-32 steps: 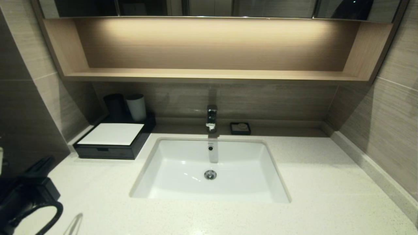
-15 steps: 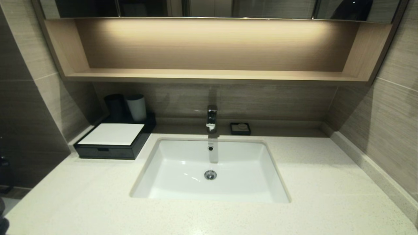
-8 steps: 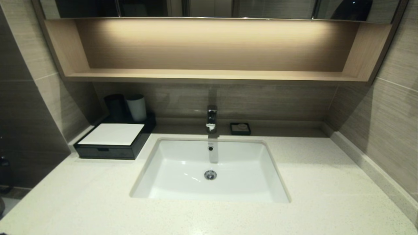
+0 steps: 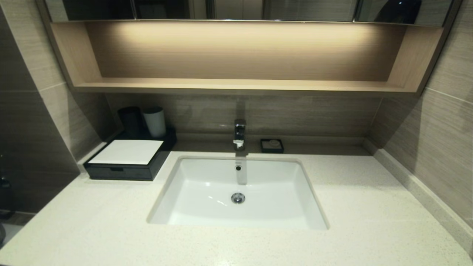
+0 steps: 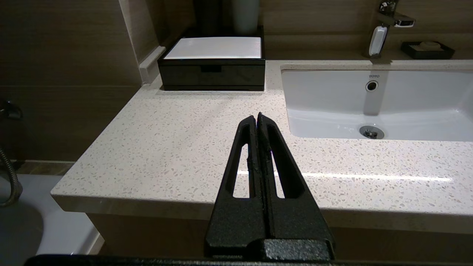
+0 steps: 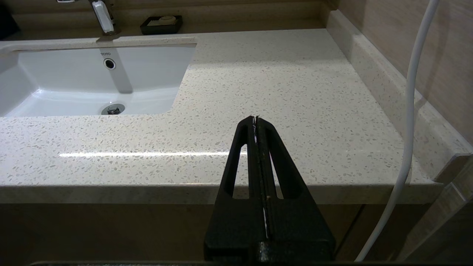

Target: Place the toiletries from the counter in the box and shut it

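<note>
Pale speckled stone bench (image 4: 369, 207) fills the lower half of the head view, front edge running along the bottom of the frame. Wooden wall shelf (image 4: 236, 85) spans the upper part of the frame, lit from above. White rectangular basin (image 4: 207, 184) is sunk into the bench at centre; chrome tap (image 4: 239, 133) stands behind its rear rim. Black box (image 4: 122, 171) sits at the left rear corner of the bench, against the wall, white top panel (image 4: 126, 151) flat, front drawer flush with the box face, so closed. 2 cups stand just behind the box, upper left of centre: a dark one (image 4: 129, 120) and a pale one (image 4: 154, 121), side by side. Small black soap dish (image 4: 272, 145) lies just right of the tap on the back ledge. No packets of toiletries show on the bench in any view. Neither arm appears in the head view. Left claw (image 5: 257, 117) is clenched on nothing, fingers pressed together, held off the front edge of the bench and pointing toward the box. Right claw (image 6: 255, 119) likewise clenched and empty, parked off the front edge, right of the basin; a white cable (image 6: 410, 111) hangs beside it.
</note>
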{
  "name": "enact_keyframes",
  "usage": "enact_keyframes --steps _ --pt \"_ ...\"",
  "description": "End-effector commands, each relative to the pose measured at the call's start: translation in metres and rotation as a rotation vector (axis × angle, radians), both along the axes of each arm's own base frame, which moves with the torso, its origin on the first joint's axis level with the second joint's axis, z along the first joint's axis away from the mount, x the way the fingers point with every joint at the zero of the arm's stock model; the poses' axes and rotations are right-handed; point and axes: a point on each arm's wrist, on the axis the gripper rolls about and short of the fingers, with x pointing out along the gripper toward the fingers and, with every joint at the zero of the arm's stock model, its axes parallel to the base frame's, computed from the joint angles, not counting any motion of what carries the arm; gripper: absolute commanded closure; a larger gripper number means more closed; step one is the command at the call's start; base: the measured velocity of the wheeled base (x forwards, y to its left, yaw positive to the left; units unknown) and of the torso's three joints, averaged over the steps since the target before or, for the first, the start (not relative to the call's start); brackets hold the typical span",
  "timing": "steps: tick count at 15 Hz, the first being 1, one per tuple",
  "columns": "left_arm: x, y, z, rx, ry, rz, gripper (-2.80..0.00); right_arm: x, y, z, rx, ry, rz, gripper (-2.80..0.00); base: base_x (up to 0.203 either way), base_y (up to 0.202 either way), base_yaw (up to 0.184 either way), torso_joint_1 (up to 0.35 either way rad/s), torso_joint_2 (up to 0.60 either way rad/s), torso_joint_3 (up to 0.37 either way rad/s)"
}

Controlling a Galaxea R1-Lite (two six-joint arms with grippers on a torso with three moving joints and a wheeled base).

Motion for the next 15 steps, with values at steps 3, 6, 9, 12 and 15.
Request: enact_keyframes --steps 3,6,9,12,15 --pt "-0.007 0.0 -0.007 0.005 -0.029 0.002 0.0 0.0 0.0 0.0 0.0 0.002 0.0 0.0 0.0 0.0 0.0 0.0 0.0 0.0" --pt "-0.008 0.0 -0.011 0.002 -0.017 0.005 0.0 0.0 0.0 0.0 0.0 0.002 0.0 0.0 0.0 0.0 0.0 0.0 0.0 0.0" --pt "-0.008 0.0 -0.011 0.003 -0.011 0.005 0.0 0.0 0.0 0.0 0.0 0.002 0.0 0.0 0.0 0.0 0.0 0.0 0.0 0.0" --pt "-0.008 0.0 -0.014 -0.001 0.015 -0.001 0.0 0.0 0.0 0.0 0.0 0.001 0.0 0.0 0.0 0.0 0.0 0.0 0.0 0.0" --pt "-0.008 0.0 -0.017 -0.016 0.049 -0.006 0.0 0.0 0.0 0.0 0.0 0.002 0.0 0.0 0.0 0.0 0.0 0.0 0.0 0.0"
